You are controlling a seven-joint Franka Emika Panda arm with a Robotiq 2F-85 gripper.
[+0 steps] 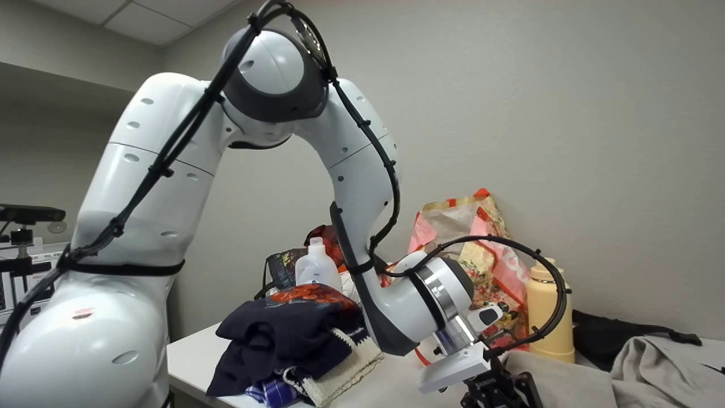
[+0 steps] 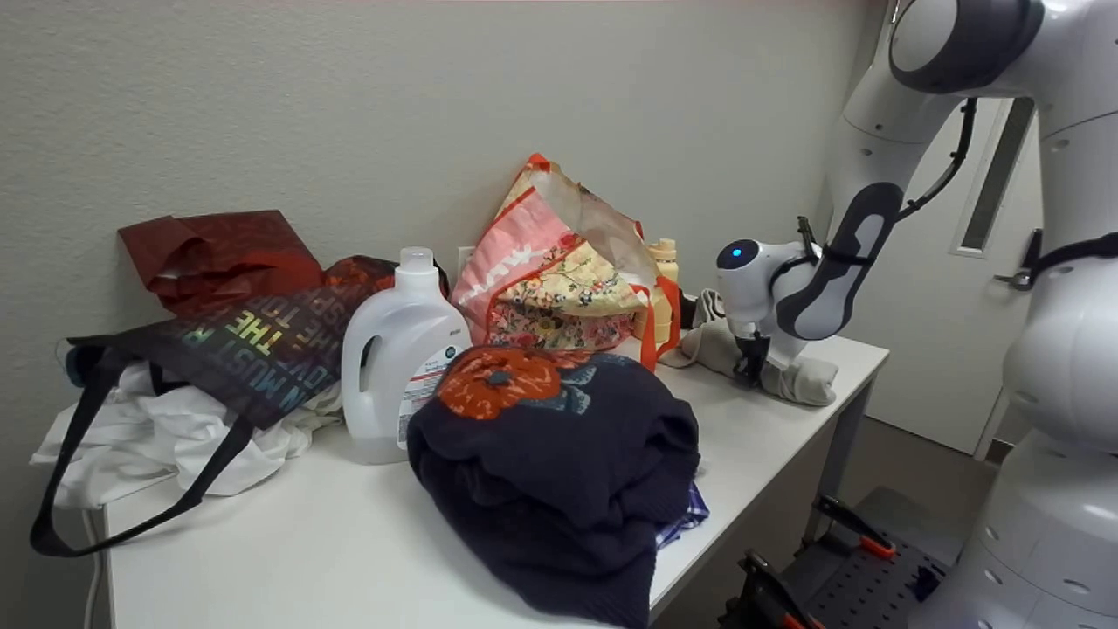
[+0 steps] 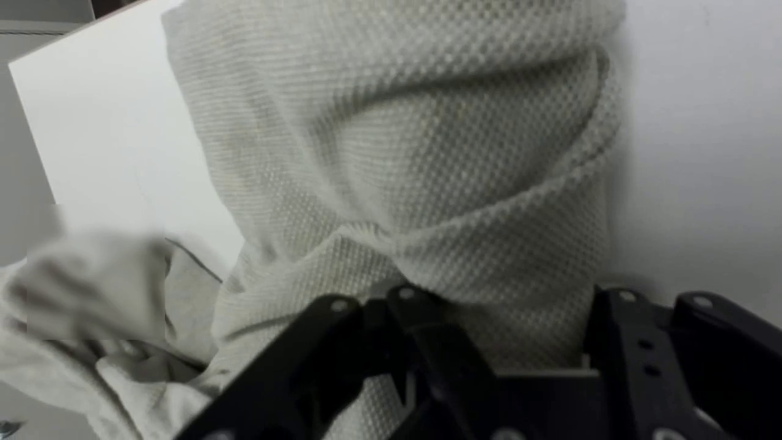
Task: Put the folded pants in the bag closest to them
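Observation:
The folded pants are a grey-beige textured bundle lying on the table. They show large in the wrist view (image 3: 440, 165) but only small or in part in the exterior views (image 1: 558, 377) (image 2: 808, 381). My gripper (image 3: 513, 299) is pointed down on them, its fingers apart with cloth between. The left finger presses into the fabric; the right is at the bundle's edge. The fingertips are sunk in cloth and partly hidden. The gripper also shows in both exterior views (image 1: 501, 391) (image 2: 751, 360). The nearest bag is a pink floral bag (image 1: 495, 277) (image 2: 568, 293), propped against the wall, its opening upward.
A yellow bottle (image 1: 552, 314) stands between bag and pants. Black fabric (image 1: 595, 334) and more beige cloth (image 1: 668, 368) lie beyond. A navy sweater pile (image 2: 559, 463), a detergent bottle (image 2: 384, 376) and a dark lettered bag (image 2: 271, 341) share the white table (image 2: 288, 542).

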